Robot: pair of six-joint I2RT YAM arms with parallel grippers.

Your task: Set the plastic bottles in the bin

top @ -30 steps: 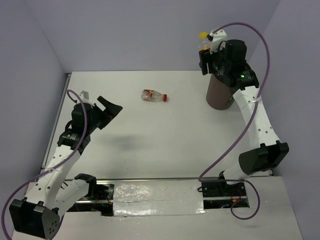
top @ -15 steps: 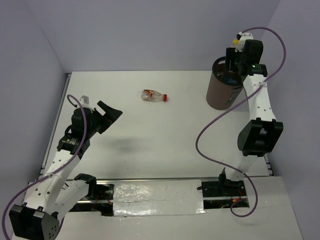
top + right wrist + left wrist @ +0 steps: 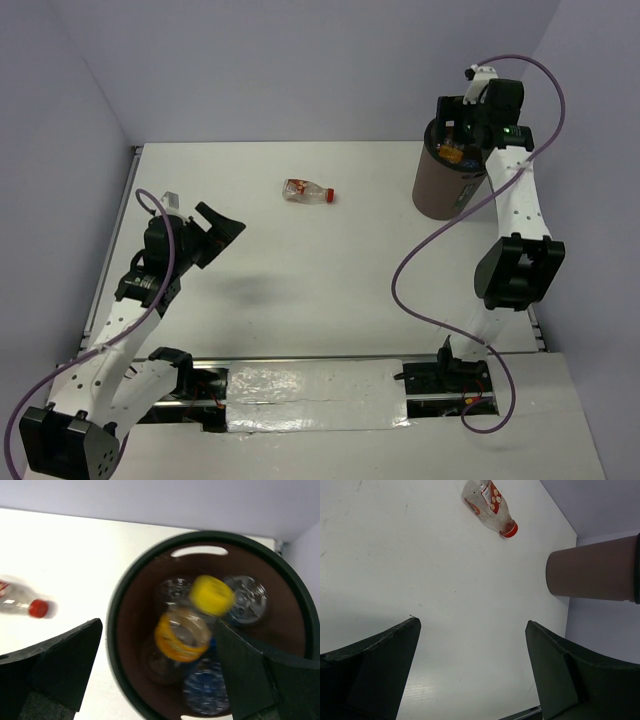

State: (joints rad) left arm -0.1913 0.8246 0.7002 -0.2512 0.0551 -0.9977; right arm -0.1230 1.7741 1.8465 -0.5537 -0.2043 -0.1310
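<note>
Top external: right gripper (image 3: 455, 140) hangs over the mouth of the bin (image 3: 438, 195), jaws apart, nothing between them. The yellow-cap bottle (image 3: 452, 155) shows inside the rim (so released, not gripped). One bottle is left out: the red-label bottle (image 3: 307, 191), lying on its side on the table (image 3: 330, 290), well apart from the bin. Its long axis runs roughly left-right, red cap pointing toward the bin. Left gripper (image 3: 215, 232) hovers over the left part of the table, jaws spread, empty. The bottle sits ahead of it and off to its right, between the two arms. Judged from this view, the left arm is the nearer one.

Left wrist: left gripper (image 3: 472, 625) wide open, bare table (image 3: 420, 570) between the fingers. Red-label bottle (image 3: 487, 505) is at the top of frame, near the line of the gap and well ahead. It lies diagonal here, cap at the lower right, toward the bin (image 3: 592, 570). A reach forward with some wrist turn, jaws set across the body, looks like what the pick needs.

Right wrist: right gripper (image 3: 159, 626) open, looking straight down into the bin (image 3: 200, 537). Yellow-cap bottle (image 3: 192, 622) is blurred; falling or resting, cannot tell. Blue-label bottles (image 3: 205, 695) lie under and beside it, exact count unclear. Red-label bottle (image 3: 22, 605) is at the far left edge, blurred, outside the bin.
</note>
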